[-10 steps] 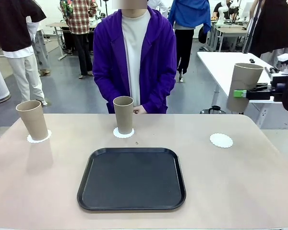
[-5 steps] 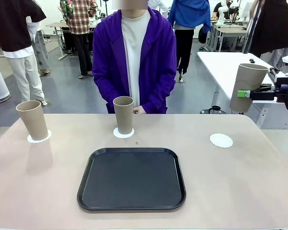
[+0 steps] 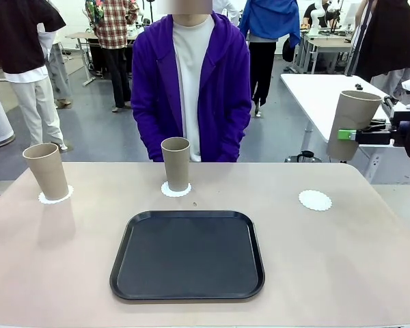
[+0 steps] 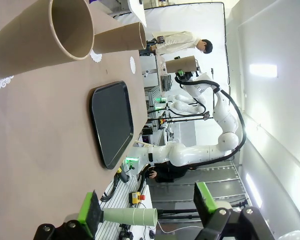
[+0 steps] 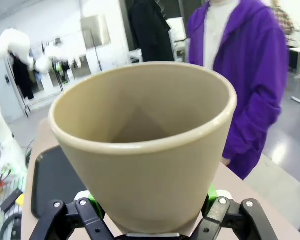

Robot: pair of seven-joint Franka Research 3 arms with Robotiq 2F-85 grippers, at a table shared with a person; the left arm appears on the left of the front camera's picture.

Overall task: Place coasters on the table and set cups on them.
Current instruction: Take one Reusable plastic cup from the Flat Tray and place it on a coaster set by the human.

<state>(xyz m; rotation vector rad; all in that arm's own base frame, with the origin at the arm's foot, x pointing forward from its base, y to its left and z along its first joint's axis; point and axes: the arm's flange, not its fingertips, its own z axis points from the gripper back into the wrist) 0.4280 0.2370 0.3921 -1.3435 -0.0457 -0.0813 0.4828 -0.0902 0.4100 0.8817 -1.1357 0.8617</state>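
A: Right, start from the black tray (image 3: 187,255); it sits mid-table (image 3: 342,260) on the robot's side. Where are the cups?

B: Two are down. One cup (image 3: 176,164) stands upright on a coaster (image 3: 175,190) just beyond the tray's far edge, in front of the person in the purple hoodie (image 3: 191,82). Another cup (image 3: 46,171) stands upright on its own coaster (image 3: 55,196) well to the tray's left, near the table's far left corner.

A: And the third?

B: Off the table, in the air. The right gripper (image 3: 350,134) is clamped on the third cup (image 3: 352,124) low on its body, up and to the right of the tray, past the table's far right edge. That cup leans slightly. From the right wrist its open mouth (image 5: 145,107) faces the camera, green pads pressed on either side of its lower wall.

A: Any coaster without a cup?

B: One bare coaster (image 3: 315,200), lying flat to the right of the tray's far corner, below and left of the held cup.

A: Left gripper?

B: Left gripper (image 4: 147,210) has its fingers spread wide apart, nothing between them. Its view shows the near cup and tray sideways.
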